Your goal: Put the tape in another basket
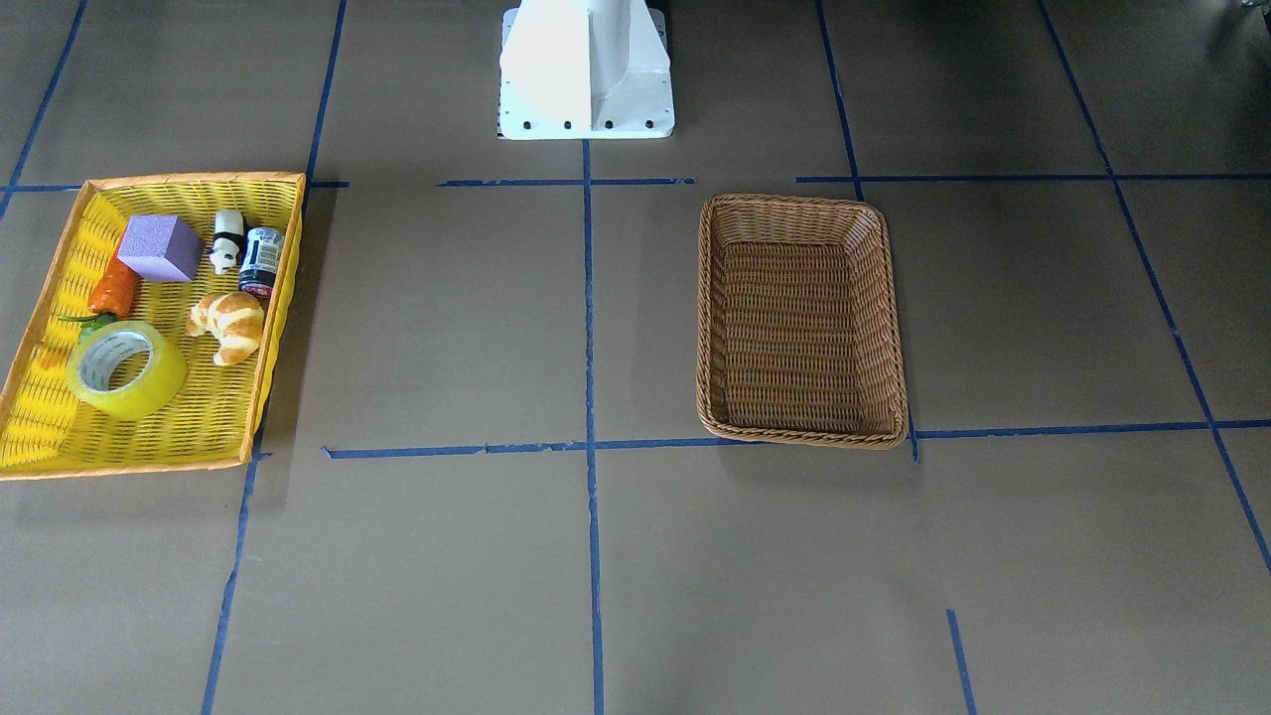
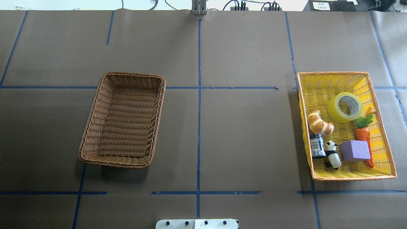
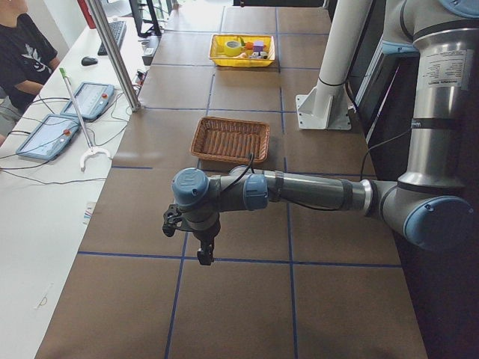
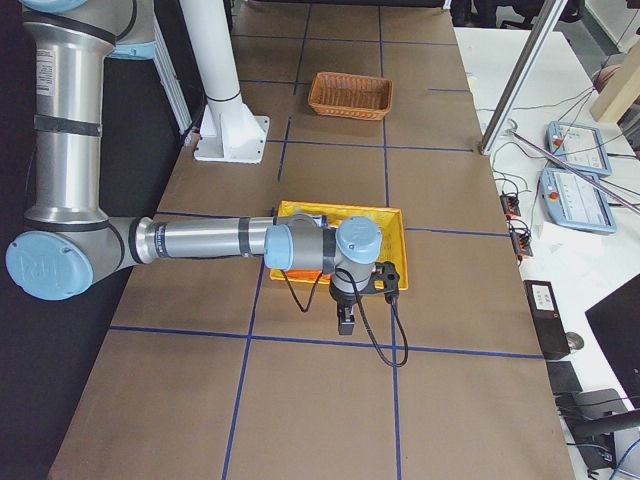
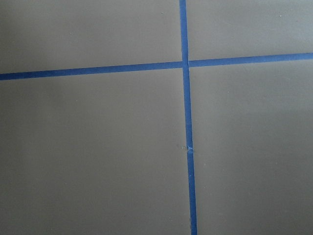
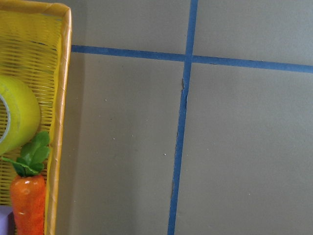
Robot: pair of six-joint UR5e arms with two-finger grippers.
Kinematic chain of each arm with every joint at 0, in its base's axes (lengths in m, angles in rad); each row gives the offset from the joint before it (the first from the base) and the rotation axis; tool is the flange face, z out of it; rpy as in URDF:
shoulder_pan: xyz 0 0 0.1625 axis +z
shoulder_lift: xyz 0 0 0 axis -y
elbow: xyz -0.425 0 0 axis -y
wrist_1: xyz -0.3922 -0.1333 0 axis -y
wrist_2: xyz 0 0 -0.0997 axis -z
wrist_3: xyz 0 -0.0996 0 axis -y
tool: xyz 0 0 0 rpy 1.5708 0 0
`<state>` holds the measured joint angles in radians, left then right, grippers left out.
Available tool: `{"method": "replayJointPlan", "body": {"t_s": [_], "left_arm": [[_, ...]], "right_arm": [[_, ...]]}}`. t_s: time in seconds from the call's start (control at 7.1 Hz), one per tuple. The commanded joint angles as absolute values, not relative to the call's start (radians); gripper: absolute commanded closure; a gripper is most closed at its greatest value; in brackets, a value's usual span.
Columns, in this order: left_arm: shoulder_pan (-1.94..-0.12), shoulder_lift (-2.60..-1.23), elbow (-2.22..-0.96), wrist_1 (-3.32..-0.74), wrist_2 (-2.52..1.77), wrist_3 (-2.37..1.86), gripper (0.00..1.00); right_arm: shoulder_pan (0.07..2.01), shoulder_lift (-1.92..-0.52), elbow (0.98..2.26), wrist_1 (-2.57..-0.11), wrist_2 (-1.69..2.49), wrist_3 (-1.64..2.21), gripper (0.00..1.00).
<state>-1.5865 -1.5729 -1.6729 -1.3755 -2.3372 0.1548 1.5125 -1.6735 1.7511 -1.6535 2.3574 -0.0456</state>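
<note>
The tape lies in the front part of the yellow mesh basket; it also shows in the overhead view and at the left edge of the right wrist view. The brown wicker basket stands empty across the table. My left gripper hangs over bare table beyond the wicker basket. My right gripper hangs just outside the yellow basket. Both grippers show only in side views, so I cannot tell if they are open or shut.
The yellow basket also holds a croissant, a carrot, a purple block, a panda figure and a small dark jar. The white robot base stands at the table's edge. An operator sits at a side desk.
</note>
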Motion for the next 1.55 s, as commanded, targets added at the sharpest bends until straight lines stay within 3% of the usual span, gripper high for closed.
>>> {"method": "replayJointPlan", "body": {"t_s": [0.0, 1.41], "left_arm": [[-1.582, -1.580, -1.674, -1.374, -2.341, 0.147, 0.00], [-1.582, -1.580, -1.678, -1.376, -2.342, 0.155, 0.00]], "right_arm": [[1.503, -1.674, 1.749, -1.652, 2.359, -0.046, 0.00], [1.437, -1.652, 1.758, -1.649, 2.359, -0.046, 0.00]]}}
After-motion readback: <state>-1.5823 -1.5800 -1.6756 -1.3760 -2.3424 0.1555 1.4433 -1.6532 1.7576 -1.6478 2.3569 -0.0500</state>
